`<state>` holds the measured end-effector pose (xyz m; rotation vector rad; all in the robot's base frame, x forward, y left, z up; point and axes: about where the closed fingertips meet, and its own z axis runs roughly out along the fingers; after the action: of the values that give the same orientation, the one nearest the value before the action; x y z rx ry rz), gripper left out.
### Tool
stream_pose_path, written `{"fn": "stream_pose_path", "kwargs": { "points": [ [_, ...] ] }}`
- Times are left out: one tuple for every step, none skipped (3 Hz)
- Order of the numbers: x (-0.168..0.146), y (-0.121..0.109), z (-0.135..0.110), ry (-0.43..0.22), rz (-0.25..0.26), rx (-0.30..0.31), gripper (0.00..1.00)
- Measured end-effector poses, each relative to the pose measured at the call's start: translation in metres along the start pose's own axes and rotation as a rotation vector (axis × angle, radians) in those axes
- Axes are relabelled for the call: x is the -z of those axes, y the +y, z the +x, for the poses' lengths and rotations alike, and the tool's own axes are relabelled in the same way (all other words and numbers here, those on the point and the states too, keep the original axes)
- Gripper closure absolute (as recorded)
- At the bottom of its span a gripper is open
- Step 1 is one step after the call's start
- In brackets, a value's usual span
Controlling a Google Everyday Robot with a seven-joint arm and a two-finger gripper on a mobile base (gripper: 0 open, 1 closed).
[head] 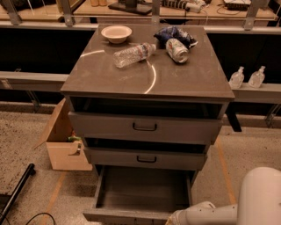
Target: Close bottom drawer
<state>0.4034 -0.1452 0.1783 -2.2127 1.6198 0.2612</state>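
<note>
Clearly the bottom drawer (141, 190), lowest of 3, stands open near 1 gripper (174, 218), grip unclear

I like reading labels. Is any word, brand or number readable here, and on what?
No text reads clearly.
Water bottle label: too blurred.
Can: print too blurred.
Blue bag: too blurred.
The gripper, at the open bottom drawer's front edge, shows no marking.

Speckled floor (26, 145) crossed by orange tape lines (224, 165); open cardboard box (66, 147) standing at left. Farther back, long grey ledge (26, 80) running left to right, two clear bottles (237, 79) on it at right; wooden workbench (210, 11) along the far edge.
</note>
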Motion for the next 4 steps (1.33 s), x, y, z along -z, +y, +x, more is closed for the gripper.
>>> {"fn": "stream_pose_path", "kwargs": {
  "points": [
    [-0.007, -0.016, 0.000, -0.001, 0.043, 0.032, 1.00],
    [-0.007, -0.018, 0.000, 0.001, 0.046, 0.033, 1.00],
    [-0.008, -0.053, 0.009, 0.025, 0.114, 0.056, 1.00],
    [-0.008, -0.052, 0.009, 0.025, 0.114, 0.056, 1.00]
  ]
}}
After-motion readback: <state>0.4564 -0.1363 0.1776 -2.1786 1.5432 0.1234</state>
